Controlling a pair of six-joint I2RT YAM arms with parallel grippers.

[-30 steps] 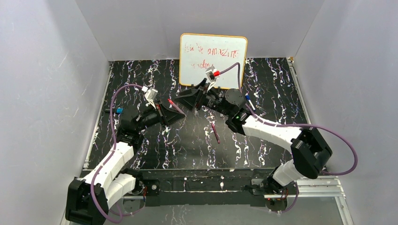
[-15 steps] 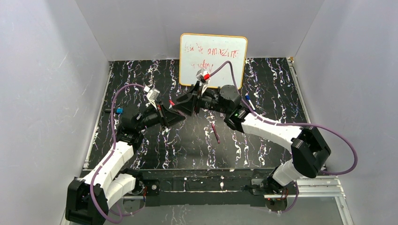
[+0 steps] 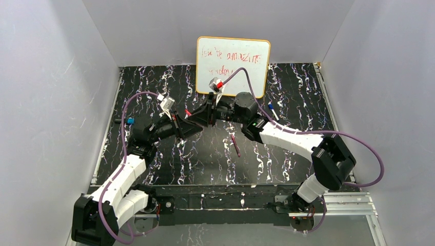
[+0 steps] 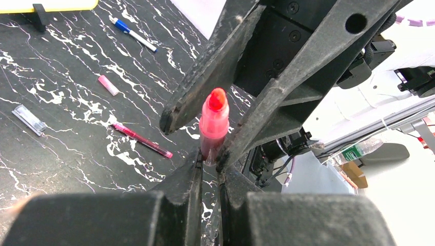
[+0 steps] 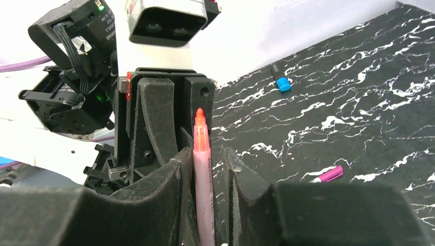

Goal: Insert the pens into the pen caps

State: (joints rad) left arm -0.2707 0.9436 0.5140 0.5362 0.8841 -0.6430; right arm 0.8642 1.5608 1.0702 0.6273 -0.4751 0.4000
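At the far left of the desk (image 3: 205, 166) you have a blue cap (image 3: 130, 121) lying close to the left wall, well apart from the right arm. A magenta cap (image 5: 328, 174) lies on its side, closer to the grippers than the blue one.

Your left gripper (image 4: 209, 159) reaches toward the middle, with its jaws pinched narrow on the lower end of a pink pen (image 4: 214, 123). The pen's red tip points toward the far side of the desk. Your right gripper (image 5: 208, 151) meets it head-on. Its jaws straddle the same pen, set narrow but not clamped: one finger (image 5: 169, 169) lies against the barrel, and a gap shows beside the other.

Just right of the two grippers, a slim magenta pen (image 4: 142, 140) lies flat on the desk, uncapped and untouched. A pale pink cap (image 4: 108, 85) lies near it on the far side, apart from it, and a clear plastic piece (image 4: 29, 119) lies close by. Beyond the grippers, the whiteboard (image 3: 233, 64) stands against the far wall. To the right, a white pen with a blue end (image 4: 132, 33) lies on the desk near the whiteboard's right corner.
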